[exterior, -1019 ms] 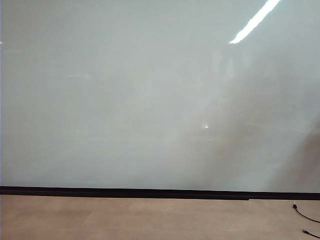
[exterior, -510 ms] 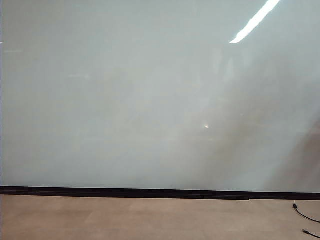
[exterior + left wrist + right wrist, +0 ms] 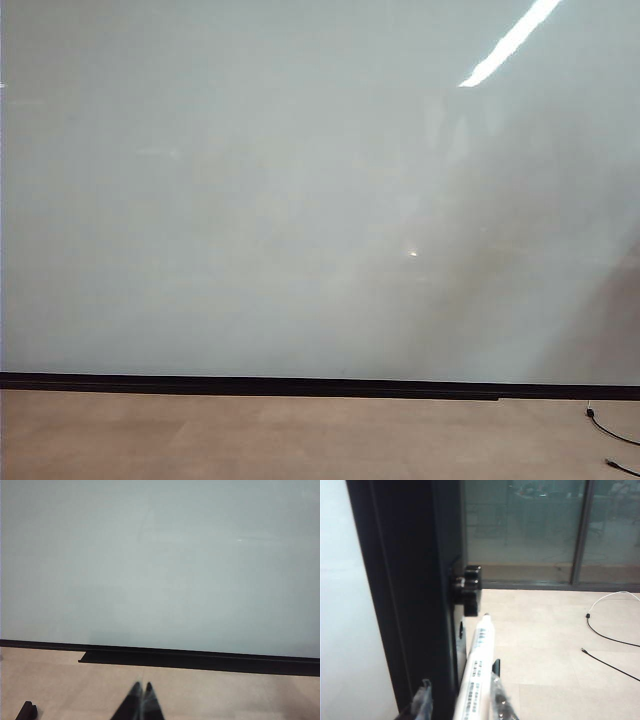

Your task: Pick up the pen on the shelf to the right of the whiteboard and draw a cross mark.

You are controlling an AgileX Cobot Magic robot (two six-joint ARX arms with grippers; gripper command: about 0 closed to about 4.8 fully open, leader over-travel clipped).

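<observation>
1. The pen (image 3: 479,667) is a slim white marker with printed black lettering along its barrel. In the right wrist view it lies lengthwise just beside the black frame (image 3: 405,595) at the whiteboard's edge, its far end pointing toward a black knob (image 3: 469,587) on that frame. What it rests on is hidden from this camera.

2. As a judgement, it is light and rigid, with a smooth, round plastic barrel. That makes it slippery: it could roll or twist in a loose pinch. The best hold is across the printed mid-barrel, squarely, leaving the writing end clear of the pads.

3. The right gripper (image 3: 460,700) straddles the pen's near end. One translucent finger (image 3: 422,702) stands between the pen and the frame, the other on the pen's far side from the frame. The outer finger sits close against the barrel, while a narrow gap shows on the frame side. Whether the jaws are actually pressing on the pen cannot be told from these pictures.

4. The left gripper (image 3: 142,700) faces the whiteboard (image 3: 160,560) from well back, low, near the black strip (image 3: 200,659) along the board's bottom edge. Its fingertips meet at a point, clenched on nothing.

5. In the exterior view the whiteboard (image 3: 300,200) is blank: no cross mark yet. Neither arm appears there.
</observation>
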